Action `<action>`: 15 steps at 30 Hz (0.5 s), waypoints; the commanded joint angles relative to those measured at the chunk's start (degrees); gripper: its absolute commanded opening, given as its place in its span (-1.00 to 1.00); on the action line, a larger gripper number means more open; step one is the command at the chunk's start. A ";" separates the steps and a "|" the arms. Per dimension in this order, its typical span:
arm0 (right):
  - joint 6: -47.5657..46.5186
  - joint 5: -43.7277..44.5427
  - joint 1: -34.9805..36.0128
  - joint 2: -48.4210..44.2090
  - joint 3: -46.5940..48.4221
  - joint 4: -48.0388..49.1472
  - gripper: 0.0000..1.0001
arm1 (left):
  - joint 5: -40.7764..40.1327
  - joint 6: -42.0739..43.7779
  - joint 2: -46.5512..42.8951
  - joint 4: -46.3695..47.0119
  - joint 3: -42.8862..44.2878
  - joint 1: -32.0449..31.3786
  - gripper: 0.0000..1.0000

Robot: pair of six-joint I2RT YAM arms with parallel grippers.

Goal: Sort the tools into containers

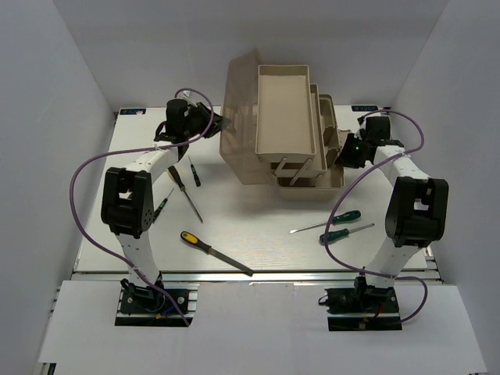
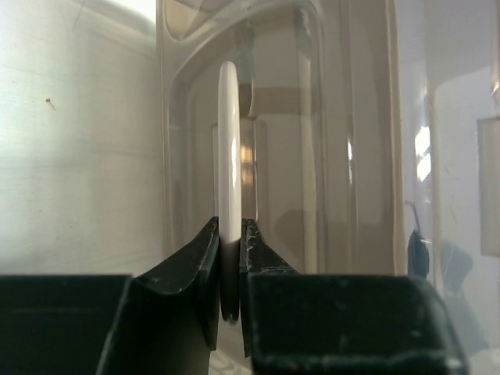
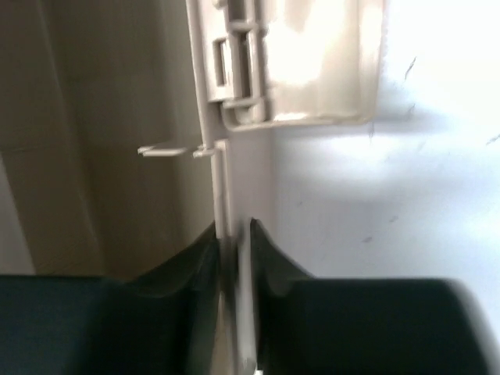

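1. The toolbox (image 1: pixel 308 181) stands at the middle of the desk's (image 1: pixel 258 226) far edge. Its smoky lid (image 1: pixel 238 94) is swung open to the left, and its beige trays (image 1: pixel 326 117) are spread out above the base.
2. The left gripper (image 2: pixel 229 226) is pinched tight on the white handle (image 2: pixel 228 141) of the lid. I think it holds the lid back so it cannot drop shut.
3. The right gripper (image 3: pixel 232 230) is loosely around the thin wall (image 3: pixel 220 187) at the right side of the toolbox.
4. The top tray (image 1: pixel 285 109) looks bare. I see no tool in any tray.
5. The file (image 1: pixel 211 251) lies near the front edge, left of the middle.
6. Two green-handled screwdrivers (image 1: pixel 346 216) lie side by side near the front right corner.
7. The slim dark screwdrivers (image 1: pixel 178 178) lie by the left edge, near the left arm (image 1: pixel 129 199).
8. The sorting looks not yet begun. One gripper would have to move away from the box to pick up a tool.
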 commanded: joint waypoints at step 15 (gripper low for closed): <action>-16.49 -19.30 -6.65 -3.80 4.94 4.24 0.32 | -2.48 16.12 -5.97 -13.36 4.45 2.34 0.06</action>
